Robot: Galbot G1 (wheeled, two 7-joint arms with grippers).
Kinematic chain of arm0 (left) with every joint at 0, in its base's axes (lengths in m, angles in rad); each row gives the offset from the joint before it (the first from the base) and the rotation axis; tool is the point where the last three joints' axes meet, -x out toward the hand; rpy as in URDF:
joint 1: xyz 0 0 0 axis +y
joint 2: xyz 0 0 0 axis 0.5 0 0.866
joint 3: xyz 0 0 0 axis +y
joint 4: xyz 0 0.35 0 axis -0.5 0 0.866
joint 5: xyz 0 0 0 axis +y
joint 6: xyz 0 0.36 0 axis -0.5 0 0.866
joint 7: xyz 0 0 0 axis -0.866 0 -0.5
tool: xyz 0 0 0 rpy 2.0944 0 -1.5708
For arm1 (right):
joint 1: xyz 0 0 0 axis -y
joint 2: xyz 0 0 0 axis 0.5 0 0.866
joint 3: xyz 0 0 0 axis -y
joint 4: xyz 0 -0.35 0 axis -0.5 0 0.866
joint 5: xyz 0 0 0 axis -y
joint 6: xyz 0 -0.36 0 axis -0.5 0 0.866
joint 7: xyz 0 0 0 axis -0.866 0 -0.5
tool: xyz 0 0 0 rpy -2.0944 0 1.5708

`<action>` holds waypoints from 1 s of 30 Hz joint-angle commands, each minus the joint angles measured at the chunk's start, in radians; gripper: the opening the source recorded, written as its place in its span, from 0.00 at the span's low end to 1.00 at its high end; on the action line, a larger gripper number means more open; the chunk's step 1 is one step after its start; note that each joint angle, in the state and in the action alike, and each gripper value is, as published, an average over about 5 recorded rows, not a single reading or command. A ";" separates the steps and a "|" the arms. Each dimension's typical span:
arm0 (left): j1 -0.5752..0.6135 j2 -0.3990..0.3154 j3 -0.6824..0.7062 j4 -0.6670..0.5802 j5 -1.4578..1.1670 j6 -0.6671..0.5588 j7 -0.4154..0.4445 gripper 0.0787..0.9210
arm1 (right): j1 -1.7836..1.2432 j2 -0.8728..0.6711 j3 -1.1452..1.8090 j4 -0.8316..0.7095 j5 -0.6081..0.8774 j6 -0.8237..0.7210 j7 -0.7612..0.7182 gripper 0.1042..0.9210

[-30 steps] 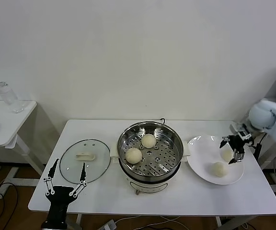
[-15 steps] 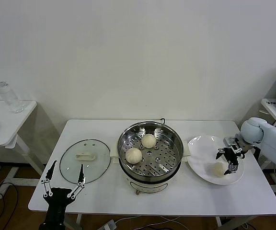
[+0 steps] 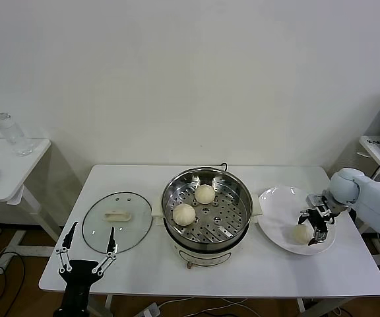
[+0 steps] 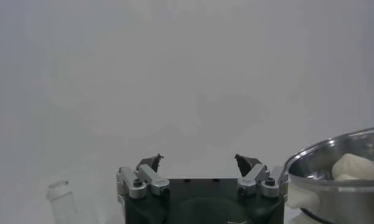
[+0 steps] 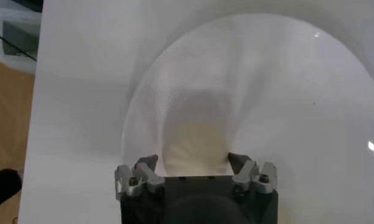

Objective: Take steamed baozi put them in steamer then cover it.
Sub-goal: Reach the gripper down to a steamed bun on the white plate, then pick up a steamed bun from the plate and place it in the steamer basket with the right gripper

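Observation:
The steamer (image 3: pixel 207 212) stands mid-table with two baozi on its perforated tray, one at the back (image 3: pixel 204 193) and one at the front left (image 3: pixel 184 214). A third baozi (image 3: pixel 301 233) lies on the white plate (image 3: pixel 279 210) to the right. My right gripper (image 3: pixel 313 228) is low over the plate right beside it. In the right wrist view the right gripper (image 5: pixel 193 159) is open with a baozi (image 5: pixel 196 137) between its fingers. A fourth baozi is mostly hidden on the plate. The cover (image 3: pixel 117 221) lies flat on the table left of the steamer. My left gripper (image 3: pixel 88 254) is open and empty at the front left.
A small side table (image 3: pixel 12 173) at far left holds a clear jar (image 3: pixel 6 132) and a dark object. The left wrist view shows the steamer's rim (image 4: pixel 332 182) with a baozi (image 4: pixel 354 165) inside. A laptop edge shows at far right.
My right gripper has come down and toward the front over the plate, onto the baozi there. The left arm has barely moved.

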 commanded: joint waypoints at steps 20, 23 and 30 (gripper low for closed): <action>0.003 0.004 0.004 -0.019 0.006 0.008 -0.002 0.88 | 0.692 0.174 -0.166 0.372 0.160 0.385 -0.131 0.66; 0.006 0.003 0.006 -0.020 0.016 0.002 -0.005 0.88 | 0.711 0.229 -0.191 0.429 0.160 0.446 -0.121 0.67; 0.010 0.004 0.011 -0.025 0.016 0.003 -0.006 0.88 | 0.672 0.278 -0.273 0.586 0.072 0.529 -0.106 0.67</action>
